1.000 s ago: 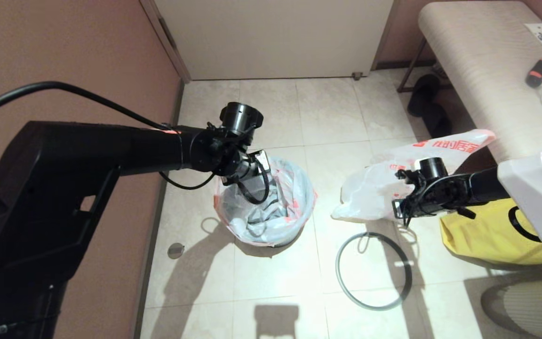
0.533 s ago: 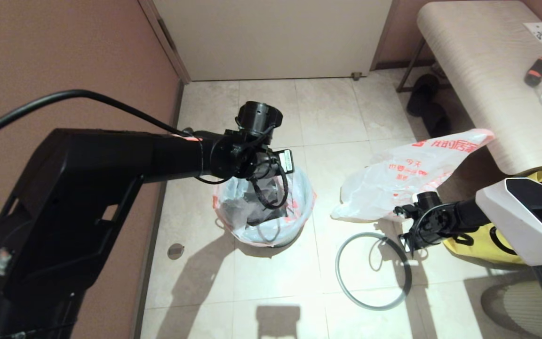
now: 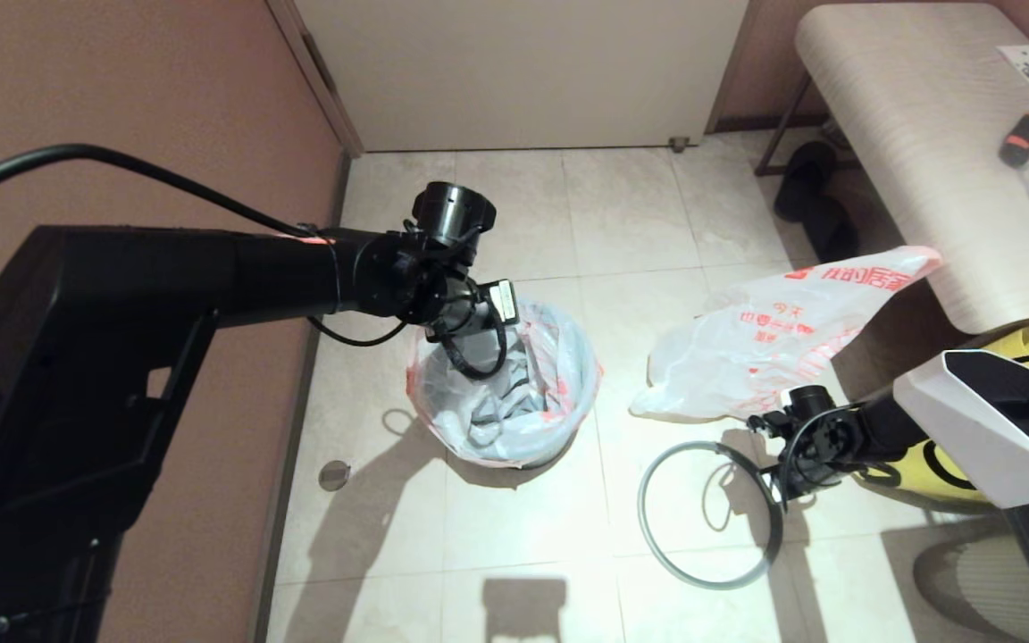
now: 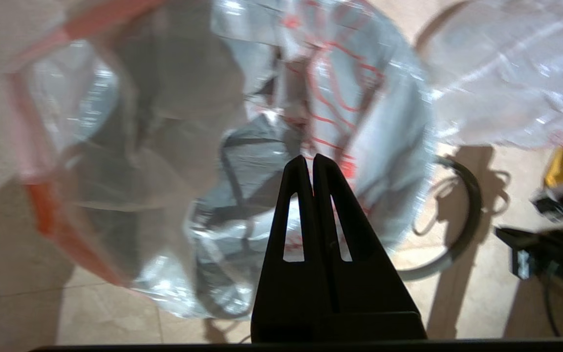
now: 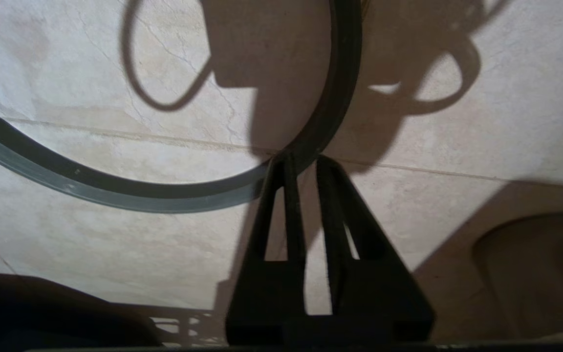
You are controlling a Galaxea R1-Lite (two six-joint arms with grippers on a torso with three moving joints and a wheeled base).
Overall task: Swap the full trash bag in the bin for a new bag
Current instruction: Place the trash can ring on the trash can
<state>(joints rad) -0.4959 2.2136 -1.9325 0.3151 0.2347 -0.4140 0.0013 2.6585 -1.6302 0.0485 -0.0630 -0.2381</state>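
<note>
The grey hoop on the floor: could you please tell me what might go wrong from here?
The hoop lies flat on the floor, and the right claw meets it with a narrow gap, so it may skid away. The new bag only drapes loosely, so the shut left claw above it could drag it.

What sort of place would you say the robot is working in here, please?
Probably a home or hotel-room entryway: a tiled floor runs up to a closed door, dark shoes sit under a padded bench, and a small lined bin stands by the wall.
</note>
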